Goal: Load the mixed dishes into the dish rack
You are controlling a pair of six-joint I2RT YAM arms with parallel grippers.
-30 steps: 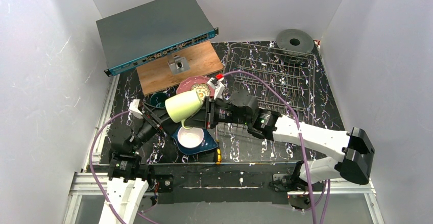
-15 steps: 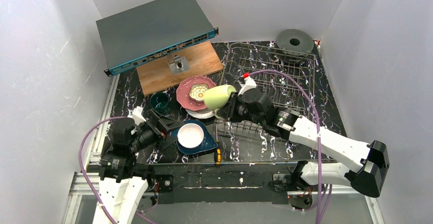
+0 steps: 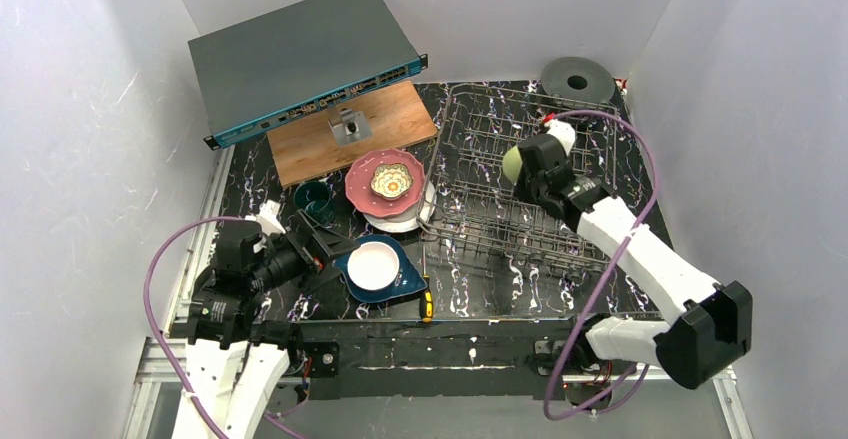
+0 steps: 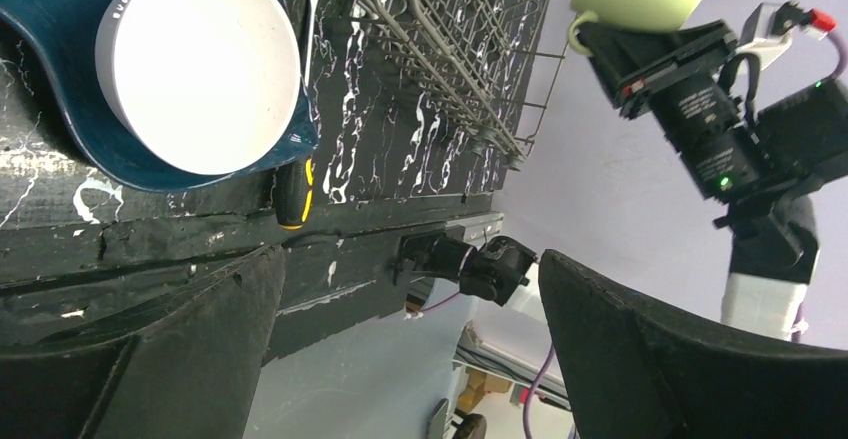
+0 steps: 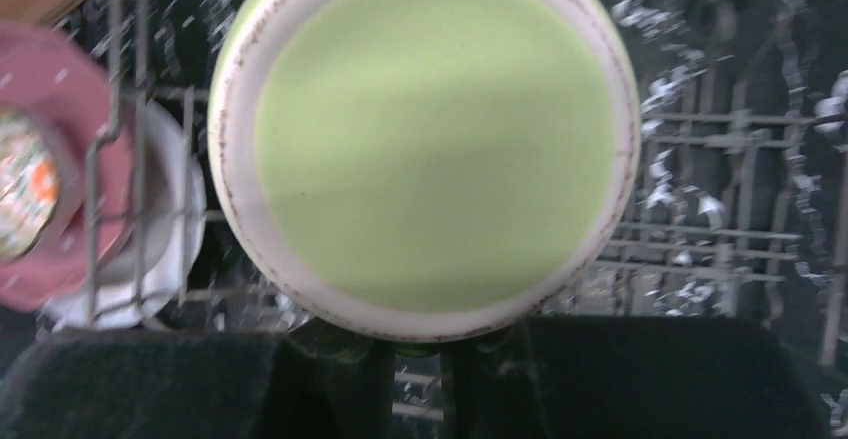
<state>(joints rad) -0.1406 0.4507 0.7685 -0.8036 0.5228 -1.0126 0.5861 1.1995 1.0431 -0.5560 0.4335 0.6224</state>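
My right gripper (image 3: pixel 527 164) is shut on the handle of the pale yellow-green mug (image 3: pixel 513 164), holding it over the far part of the wire dish rack (image 3: pixel 520 221). The right wrist view is filled by the mug's base (image 5: pixel 425 139), with rack wires (image 5: pixel 700 159) below it. My left gripper (image 3: pixel 325 244) stands open and empty beside the white bowl (image 3: pixel 373 264) on the dark blue plate (image 3: pixel 402 281). The pink plate (image 3: pixel 362 187) carries the flower-shaped dish (image 3: pixel 391 179) and rests on a white plate (image 3: pixel 395 224). A dark teal mug (image 3: pixel 314 199) stands to their left.
A yellow-and-black screwdriver (image 3: pixel 426 294) lies between the blue plate and the rack. A wooden board (image 3: pixel 310 144) with a small metal block (image 3: pixel 349 124) sits at the back left under a grey flat box (image 3: pixel 290 59). A grey roll (image 3: pixel 578 81) stands behind the rack.
My right gripper has carried the mug from above the plates rightward over the rack. My left gripper has pulled back toward its base and opened wide.
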